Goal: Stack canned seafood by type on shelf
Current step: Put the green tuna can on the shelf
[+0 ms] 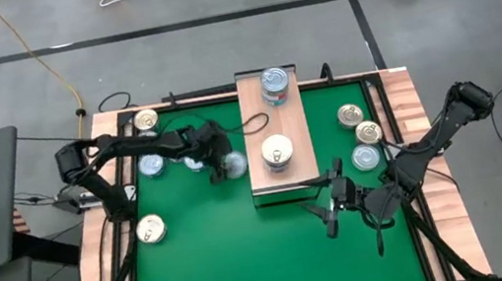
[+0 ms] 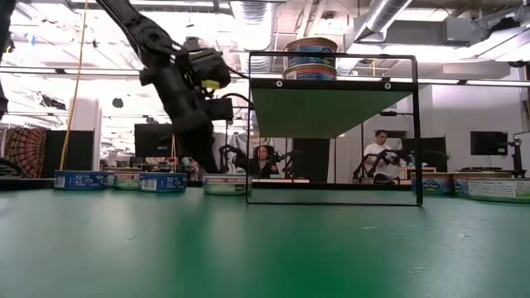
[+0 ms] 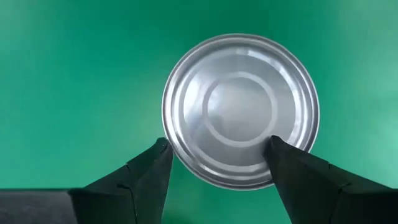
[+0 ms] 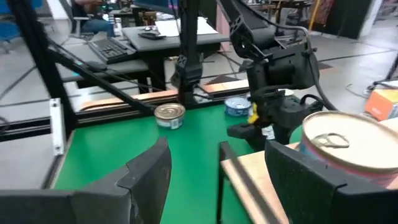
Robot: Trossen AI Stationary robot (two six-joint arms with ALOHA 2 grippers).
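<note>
The shelf (image 1: 291, 125) stands at the mat's far middle on a dark wire frame (image 2: 331, 199). Two blue-topped cans (image 1: 274, 82) are stacked at its far end, and a gold pull-tab can (image 1: 277, 153) sits on another can near its near end. A silver-topped can (image 3: 241, 93) rests flat on the green mat left of the shelf. My left gripper (image 3: 217, 146) hovers open just above it, pointing steeply down, with one fingertip over each side of the rim. My right gripper (image 1: 332, 203) stands open and level off the shelf's near right corner, holding nothing.
Loose cans lie on the mat: several at the left (image 1: 151, 163) (image 1: 146, 122) (image 1: 152, 229), and three at the right (image 1: 354, 115) (image 1: 367, 131) (image 1: 366, 156). The mat's near half is bare green. A wooden border (image 1: 434, 163) frames the mat. People sit in the room beyond.
</note>
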